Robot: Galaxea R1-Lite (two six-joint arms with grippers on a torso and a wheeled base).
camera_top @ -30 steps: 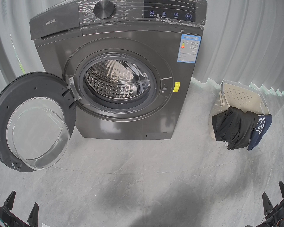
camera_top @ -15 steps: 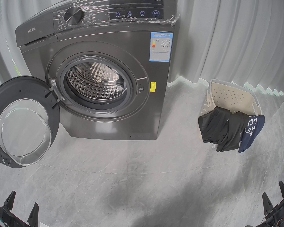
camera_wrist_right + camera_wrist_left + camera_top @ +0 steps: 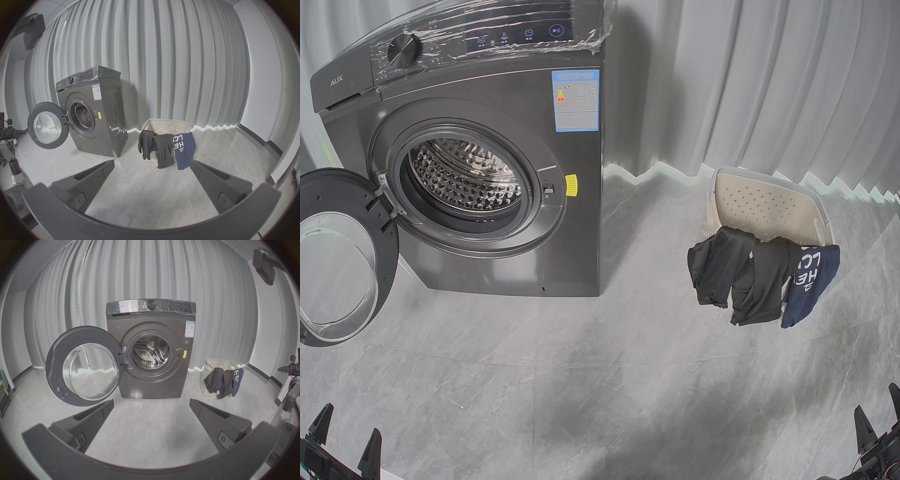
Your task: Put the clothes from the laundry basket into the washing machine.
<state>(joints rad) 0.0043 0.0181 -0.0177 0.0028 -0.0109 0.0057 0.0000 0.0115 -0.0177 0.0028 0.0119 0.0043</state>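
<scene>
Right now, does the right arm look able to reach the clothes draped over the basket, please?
Probably not yet: nothing blocks the way, but a wide stretch of bare floor separates the open right gripper from the clothes on the basket rim.

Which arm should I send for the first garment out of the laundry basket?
Right, probably. The cream plastic laundry basket, with black and navy clothes draped over its rim, sits on the robot's right, nearer the open right end effector. The left end effector lies toward the grey washing machine's open door.
</scene>
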